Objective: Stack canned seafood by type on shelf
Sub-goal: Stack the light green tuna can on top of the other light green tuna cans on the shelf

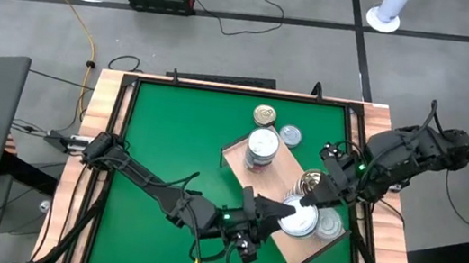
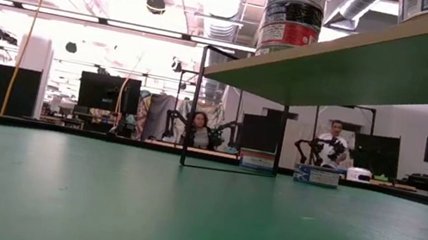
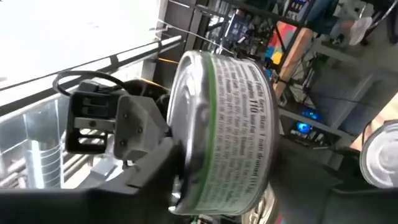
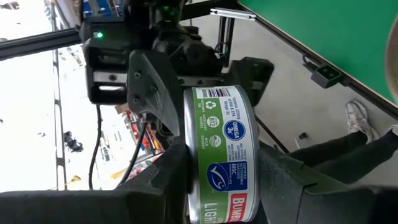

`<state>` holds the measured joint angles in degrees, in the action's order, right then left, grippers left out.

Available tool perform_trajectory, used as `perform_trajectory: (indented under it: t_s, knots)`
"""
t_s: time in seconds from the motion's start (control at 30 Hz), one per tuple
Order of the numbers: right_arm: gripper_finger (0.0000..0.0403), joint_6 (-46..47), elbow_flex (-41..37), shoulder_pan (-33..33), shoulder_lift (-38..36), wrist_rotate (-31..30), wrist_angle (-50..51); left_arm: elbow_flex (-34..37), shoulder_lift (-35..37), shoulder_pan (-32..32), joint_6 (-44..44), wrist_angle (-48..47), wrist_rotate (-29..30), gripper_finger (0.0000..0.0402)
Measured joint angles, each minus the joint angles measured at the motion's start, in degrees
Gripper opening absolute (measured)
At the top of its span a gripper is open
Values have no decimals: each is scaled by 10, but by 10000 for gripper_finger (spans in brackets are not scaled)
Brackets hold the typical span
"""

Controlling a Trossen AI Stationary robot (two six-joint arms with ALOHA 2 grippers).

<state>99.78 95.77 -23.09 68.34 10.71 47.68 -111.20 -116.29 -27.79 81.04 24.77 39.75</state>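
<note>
A green-and-white labelled can of seafood (image 1: 300, 220) hangs level, lid up, over the near right end of the light-wood shelf (image 1: 240, 155). My left gripper (image 1: 284, 212) reaches it from the left and my right gripper (image 1: 310, 200) from the far right; the right is shut on it, and the left is still closing around it. A stack of cans (image 1: 261, 149) stands on the shelf's far end, and it also shows in the low view (image 2: 293, 11). Two more cans (image 1: 313, 180) (image 1: 330, 222) rest flat on the shelf. Two cans (image 1: 264, 114) (image 1: 289, 136) sit on the green mat behind the shelf. My left gripper has the can between its two fingers, one at the lid face (image 3: 180, 155) and one at the opposite flat face. The fingers come about level from the table's left. The can is level, lid up. My right gripper pinches the same can by its two flat faces, one finger at the lid rim (image 4: 186, 174) and one at the bottom face (image 4: 258, 174). Its fingers slant down from the far right. The can is clear of the shelf, its label (image 4: 225, 143) facing the camera.
The shelf stands raised on thin black legs (image 2: 192, 108) over the green mat (image 1: 171, 132). A wood-slat rim (image 1: 101, 114) frames the table. Beyond the table, people sit at other robot stations (image 2: 199, 131).
</note>
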Motion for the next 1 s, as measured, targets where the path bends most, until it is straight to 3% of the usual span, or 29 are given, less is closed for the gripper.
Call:
perform_trajectory:
  t_s: [0.17,0.63,0.83,1.0]
  knots:
    - [183,-12,0,8,0,12,0,0,1,-1,17,3,11,140]
    - [268,-144,0,59,-10,28,-20,0,1,1,10,4,28,145]
    - [276,-160,0,90,-22,57,3,0,1,4,32,21,42,140]
    - [276,-128,1,107,-22,114,14,2,-3,2,57,24,49,140]
